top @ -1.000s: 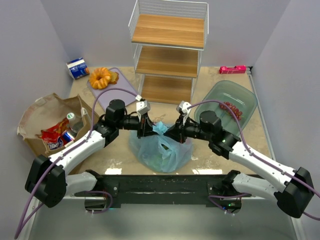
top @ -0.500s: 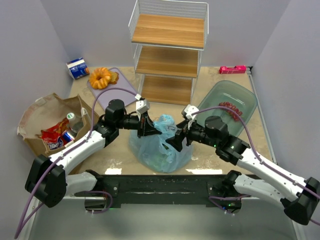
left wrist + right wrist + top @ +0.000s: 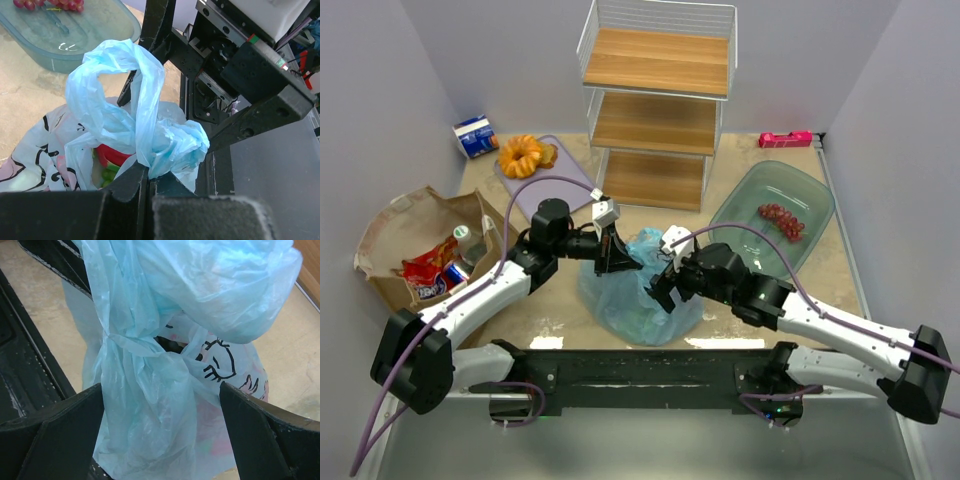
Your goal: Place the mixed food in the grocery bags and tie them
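We have just opened our right fingers (image 3: 265, 432) wide around the light-blue plastic bag (image 3: 638, 300); left fingers (image 3: 131, 184) still pinch its handle (image 3: 146, 90), so tying likely continues.

A wire shelf rack (image 3: 655, 62) stands between a ring pastry (image 3: 521, 155) and a green bowl (image 3: 758, 190).

One wire shelf rack (image 3: 655, 110). Before it, one blue plastic bag (image 3: 620, 305); left, one brown paper bag (image 3: 395, 215), two pastries (image 3: 520, 155); right, one green bowl (image 3: 750, 190).
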